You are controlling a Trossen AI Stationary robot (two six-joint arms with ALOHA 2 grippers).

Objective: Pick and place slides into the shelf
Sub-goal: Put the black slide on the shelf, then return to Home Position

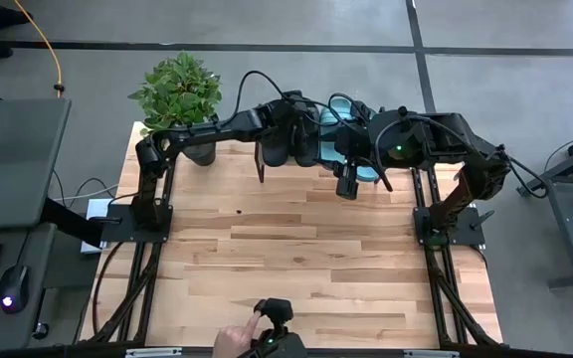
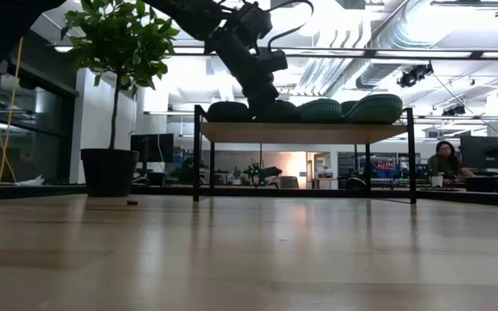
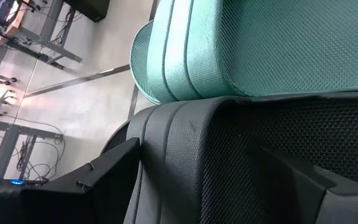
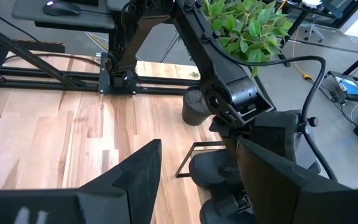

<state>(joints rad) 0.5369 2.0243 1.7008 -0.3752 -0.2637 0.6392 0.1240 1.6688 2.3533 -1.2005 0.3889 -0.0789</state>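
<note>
Black slide (image 3: 229,162) fills left wrist view, left gripper (image 3: 210,180) fingers straddling it wide, teal slide (image 3: 241,50) touching beside. All four slides sit atop shelf (image 1: 263,167), table's 12 o'clock. Withdraw straight up, avoid nudging neighbours. Right gripper (image 4: 197,180) half open, empty, hovering just beside, 1 o'clock.

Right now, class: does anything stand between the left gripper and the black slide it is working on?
Nothing visible does. The left gripper already straddles the black slide on the shelf, with a teal slide lying beside it.
</note>
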